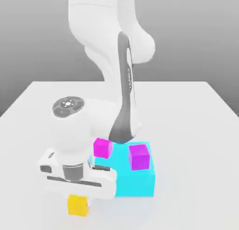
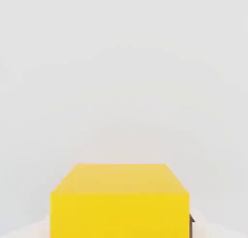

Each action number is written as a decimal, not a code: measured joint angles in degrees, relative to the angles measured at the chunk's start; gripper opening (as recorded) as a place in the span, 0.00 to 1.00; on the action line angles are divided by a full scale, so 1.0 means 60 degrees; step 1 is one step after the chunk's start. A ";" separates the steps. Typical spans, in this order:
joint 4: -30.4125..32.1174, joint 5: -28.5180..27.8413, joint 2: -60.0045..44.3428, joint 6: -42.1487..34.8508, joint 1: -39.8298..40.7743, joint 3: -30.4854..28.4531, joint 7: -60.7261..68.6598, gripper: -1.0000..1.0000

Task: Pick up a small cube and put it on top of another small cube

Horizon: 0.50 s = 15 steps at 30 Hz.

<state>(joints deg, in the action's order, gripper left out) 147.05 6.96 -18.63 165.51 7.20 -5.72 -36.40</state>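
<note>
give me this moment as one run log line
phase: grasp | gripper: shut on yellow cube | cube on table | magenta cubes on cyan block

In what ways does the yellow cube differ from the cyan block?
The yellow cube is much smaller than the cyan block. The yellow cube sits right under the claw; the cyan block lies beside it, toward the exterior view's right. The cyan block carries two magenta cubes; the yellow cube carries none. Both rest on the white table.
</note>
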 joint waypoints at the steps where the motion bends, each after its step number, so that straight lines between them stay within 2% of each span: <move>1: 0.0065 -0.0112 0.0317 -0.0253 -0.0067 -0.0092 -0.0081 0.00; 3: 0.0203 -0.0378 0.0990 -0.0785 -0.0161 -0.0243 -0.0287 0.00; 5: -0.0157 -0.0630 0.1094 -0.1244 -0.0429 -0.0030 -0.0128 0.00; 15: -0.3463 -0.1868 -0.0209 -0.3293 -0.2454 0.2041 0.1764 0.00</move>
<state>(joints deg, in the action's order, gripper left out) 126.27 -4.25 -19.88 145.75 -7.53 6.53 -25.81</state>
